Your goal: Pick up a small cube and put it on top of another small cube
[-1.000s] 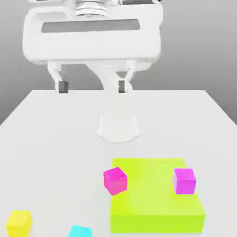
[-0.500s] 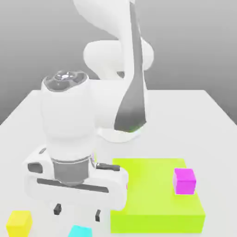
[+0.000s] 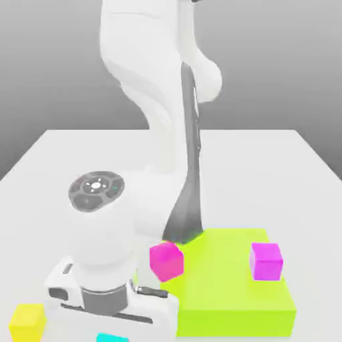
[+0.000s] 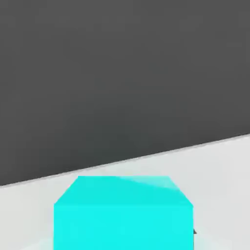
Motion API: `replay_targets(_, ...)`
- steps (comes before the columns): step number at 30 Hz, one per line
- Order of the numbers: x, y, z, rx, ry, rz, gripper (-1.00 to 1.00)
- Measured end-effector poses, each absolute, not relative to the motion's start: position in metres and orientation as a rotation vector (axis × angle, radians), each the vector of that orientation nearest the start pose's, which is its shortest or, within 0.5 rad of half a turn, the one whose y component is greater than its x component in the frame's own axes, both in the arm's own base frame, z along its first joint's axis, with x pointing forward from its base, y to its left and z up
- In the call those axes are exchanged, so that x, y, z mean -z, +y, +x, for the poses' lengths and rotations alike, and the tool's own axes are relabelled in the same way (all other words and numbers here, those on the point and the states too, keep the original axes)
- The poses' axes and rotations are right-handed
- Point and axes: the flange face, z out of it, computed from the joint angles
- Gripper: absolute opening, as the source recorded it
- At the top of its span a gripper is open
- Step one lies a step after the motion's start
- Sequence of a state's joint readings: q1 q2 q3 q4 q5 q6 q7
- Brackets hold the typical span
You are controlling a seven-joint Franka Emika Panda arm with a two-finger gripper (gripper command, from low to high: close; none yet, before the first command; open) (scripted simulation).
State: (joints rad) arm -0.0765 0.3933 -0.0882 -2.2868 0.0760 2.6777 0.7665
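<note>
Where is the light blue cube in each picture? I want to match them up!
Exterior view: the light blue cube peeks out at the bottom edge, just under the robot's hand, with the yellow cube toward the exterior view's left.
Hand view: the light blue cube sits big and close, low in the picture.
Shared landmark: the white table under the cube, seen also in the hand view.

A bare simulated test bench: a plain white table [image 3: 280, 160] against an empty grey backdrop, with flat-coloured blocks and a white robot arm [image 3: 157, 87].
</note>
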Motion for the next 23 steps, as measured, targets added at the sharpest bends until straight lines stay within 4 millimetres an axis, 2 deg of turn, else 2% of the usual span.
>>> replay_targets(2, -0.194, -0.105, 0.519, 0.0, 1.607, -2.699, -1.0)
replay_targets(6, -0.208, -0.148, 0.51, 0.0, 1.922, -2.483, -1.0)
replay_targets(14, -0.235, -0.235, 0.479, 0.0, 2.487, -1.917, -1.0)
replay_targets(16, -0.224, -0.247, 0.474, 0.0, 2.55, -1.832, -1.0)
replay_targets(18, -0.198, -0.25, 0.473, 0.001, 2.565, -1.811, -1.0)
replay_targets(19, -0.184, -0.25, 0.473, 0.001, 2.568, -1.808, 1.0)
replay_targets(23, -0.184, -0.25, 0.473, 0.001, 2.568, -1.808, 1.0)
